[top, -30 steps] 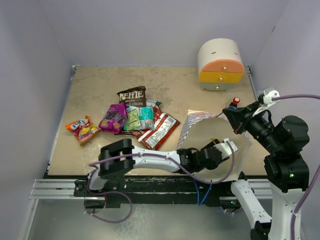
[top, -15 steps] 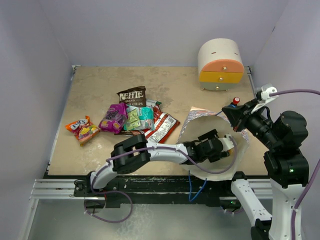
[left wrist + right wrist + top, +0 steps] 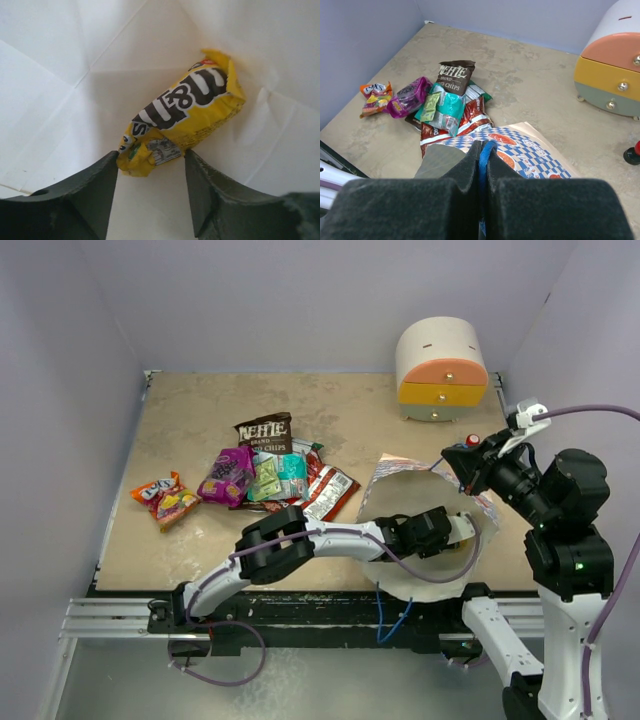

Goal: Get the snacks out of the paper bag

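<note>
Yellow packet (image 3: 192, 112) with brown-and-white lettering, blue-checked paper bag (image 3: 526, 150), magenta packet (image 3: 409, 96)

From above, the left gripper (image 3: 151, 160) is sunk inside the paper bag (image 3: 405, 498), its fingertips hidden under its own wrist. Whether they press the yellow packet (image 3: 187, 112) in there cannot be told. The right gripper (image 3: 481, 147) swallows most of the blue string handle (image 3: 483, 175) at the bag's rim. Beyond the bag, the cabinet (image 3: 612, 65) is cut off by the right wrist view's edge.
</note>
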{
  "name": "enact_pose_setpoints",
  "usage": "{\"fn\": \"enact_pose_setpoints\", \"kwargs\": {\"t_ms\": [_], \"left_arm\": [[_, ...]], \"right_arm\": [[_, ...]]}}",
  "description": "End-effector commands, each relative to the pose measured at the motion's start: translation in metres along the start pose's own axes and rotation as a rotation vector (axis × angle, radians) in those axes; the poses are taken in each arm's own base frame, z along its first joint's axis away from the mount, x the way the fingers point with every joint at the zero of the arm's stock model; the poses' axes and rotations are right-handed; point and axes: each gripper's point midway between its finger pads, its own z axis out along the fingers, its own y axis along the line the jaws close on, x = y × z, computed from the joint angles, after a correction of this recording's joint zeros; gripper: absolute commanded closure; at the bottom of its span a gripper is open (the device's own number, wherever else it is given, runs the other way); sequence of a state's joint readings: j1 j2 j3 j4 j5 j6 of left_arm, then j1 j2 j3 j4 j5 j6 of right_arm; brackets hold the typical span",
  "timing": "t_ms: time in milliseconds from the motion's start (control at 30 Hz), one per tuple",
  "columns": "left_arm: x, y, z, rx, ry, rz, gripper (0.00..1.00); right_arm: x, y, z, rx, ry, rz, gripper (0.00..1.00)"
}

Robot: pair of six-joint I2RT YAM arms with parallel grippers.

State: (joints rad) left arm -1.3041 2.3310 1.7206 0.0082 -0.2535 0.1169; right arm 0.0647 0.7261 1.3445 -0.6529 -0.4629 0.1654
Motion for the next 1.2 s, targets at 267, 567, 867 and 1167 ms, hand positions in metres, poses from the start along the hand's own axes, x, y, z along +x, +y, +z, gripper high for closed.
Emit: {"fn": "enact_pose_setpoints", "kwargs": {"t_ms": [267, 567, 867, 1167], "left_arm": [[-0.042, 0.025, -0.021, -0.051, -0.042, -0.087, 0.54], [-0.039, 0.011, -0.011, 0.006, -0.041, -0.131, 0.53], [-0.052, 0.010, -0.003, 0.014, -0.079, -0.106, 0.42], [-0.034, 0.000, 0.013, 0.045, -0.033, -0.064, 0.57]], "right_arm": [[-0.024, -0.002, 0.001, 0.014, -0.066, -0.038, 1.00], [-0.025, 0.000, -0.004, 0.017, -0.082, -0.036, 1.00], [-0.026, 0.001, -0.004, 0.014, -0.077, -0.034, 1.00], [-0.023, 0.000, -0.004, 0.016, -0.057, -0.057, 1.00]]}}
